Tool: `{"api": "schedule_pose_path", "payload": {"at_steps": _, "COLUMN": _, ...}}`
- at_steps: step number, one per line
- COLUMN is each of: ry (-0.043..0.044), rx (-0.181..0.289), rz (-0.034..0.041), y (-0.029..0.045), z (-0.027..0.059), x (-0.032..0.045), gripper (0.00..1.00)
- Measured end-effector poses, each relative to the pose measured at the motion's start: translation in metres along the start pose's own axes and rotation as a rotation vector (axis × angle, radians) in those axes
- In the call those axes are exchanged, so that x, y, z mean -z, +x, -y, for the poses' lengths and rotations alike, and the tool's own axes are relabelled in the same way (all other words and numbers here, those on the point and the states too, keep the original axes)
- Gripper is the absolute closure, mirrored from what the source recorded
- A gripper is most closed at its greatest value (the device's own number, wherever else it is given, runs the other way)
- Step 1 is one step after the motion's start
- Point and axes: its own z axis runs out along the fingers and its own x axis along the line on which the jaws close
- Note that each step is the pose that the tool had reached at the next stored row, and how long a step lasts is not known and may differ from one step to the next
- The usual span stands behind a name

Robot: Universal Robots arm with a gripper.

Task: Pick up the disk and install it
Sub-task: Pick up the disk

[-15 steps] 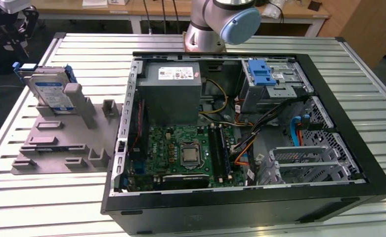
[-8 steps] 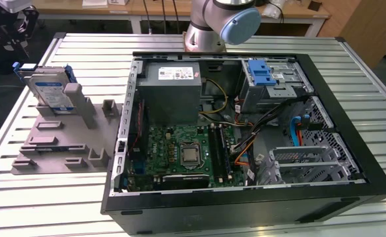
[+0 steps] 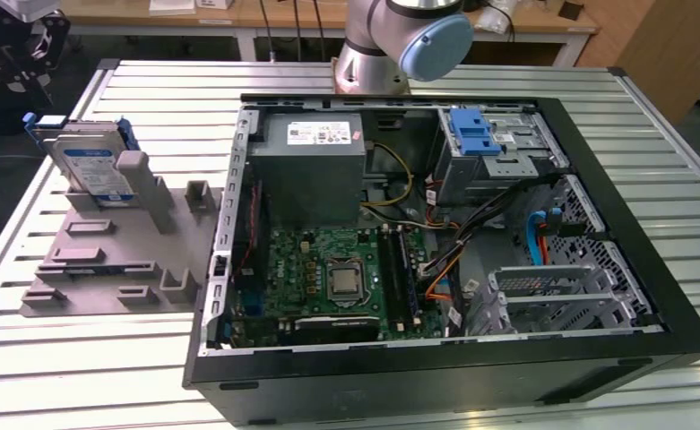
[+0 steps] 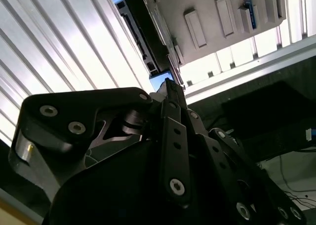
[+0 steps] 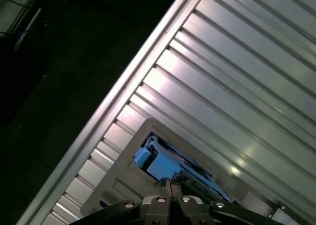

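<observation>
Disk (image 3: pixel 92 170) upright in grey holder (image 3: pixel 123 260), unpicked; we see gripper (image 5: pixel 169 182) over it, jaws together, empty; pick, install both outstanding.

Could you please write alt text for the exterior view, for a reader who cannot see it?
An open computer case lies on a slatted metal table, its circuit board exposed. At the exterior view's left, the disk stands on edge in a grey holder.

Arm (image 3: pixel 385 40) rises in the exterior view, its blue-capped joint bent over; in both wrist views the gripper (image 5: pixel 170 183) aims down; black fingers (image 4: pixel 173 131) pressed together at the tips.
</observation>
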Motion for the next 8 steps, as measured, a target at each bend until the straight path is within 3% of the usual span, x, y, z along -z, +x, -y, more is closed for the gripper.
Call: {"api": "schedule_pose_path", "payload": {"at_steps": 8, "ry": 0.0004, "rx": 0.048, "rz": -0.0007, "y": 0.0, "z": 0.0, "x": 0.0, "gripper": 0.89}}
